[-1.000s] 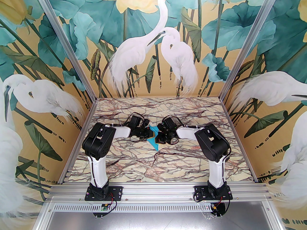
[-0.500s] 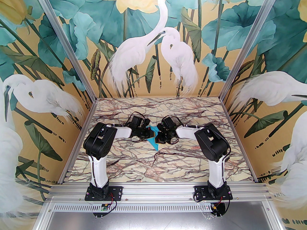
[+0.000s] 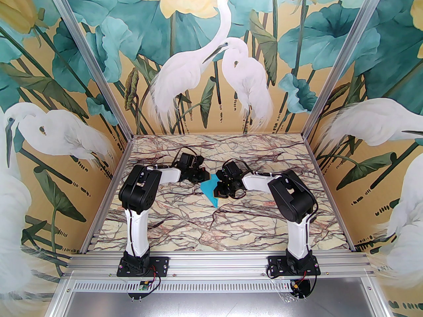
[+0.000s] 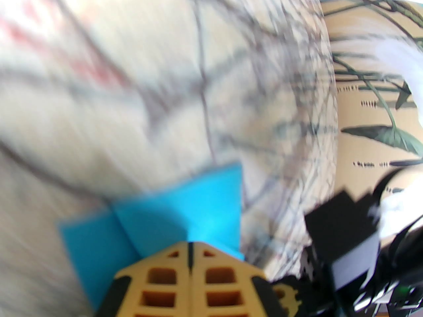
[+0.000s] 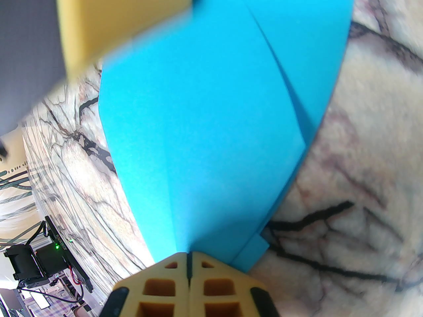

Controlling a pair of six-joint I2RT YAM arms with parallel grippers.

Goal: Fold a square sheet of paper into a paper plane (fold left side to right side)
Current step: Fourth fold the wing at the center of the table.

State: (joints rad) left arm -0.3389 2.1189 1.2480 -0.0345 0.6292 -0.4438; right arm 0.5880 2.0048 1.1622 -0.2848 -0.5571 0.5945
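Observation:
The square sheet of paper (image 3: 209,190) lies creased on the marble table between the two arms, turquoise-blue, with layered flaps and a point toward the near side. My left gripper (image 3: 206,177) is shut just beyond its far left corner. In the left wrist view its yellow tips (image 4: 190,248) hover over the paper (image 4: 185,210), with nothing between them. My right gripper (image 3: 218,195) is shut too, at the paper's right edge. In the right wrist view its tips (image 5: 189,256) meet the paper (image 5: 205,111) at a crease. A blurred left finger (image 5: 115,21) sits at the top left.
The marble table (image 3: 211,229) is boxed in by painted walls on three sides, with metal posts at the back corners. An aluminium rail (image 3: 218,263) carries both arm bases at the near edge. The right arm's black wrist (image 4: 343,229) is close by the left gripper.
My left gripper has pulled back and to the left, off the paper. More of the blue sheet shows now and it lies flatter. The right arm has stayed put.

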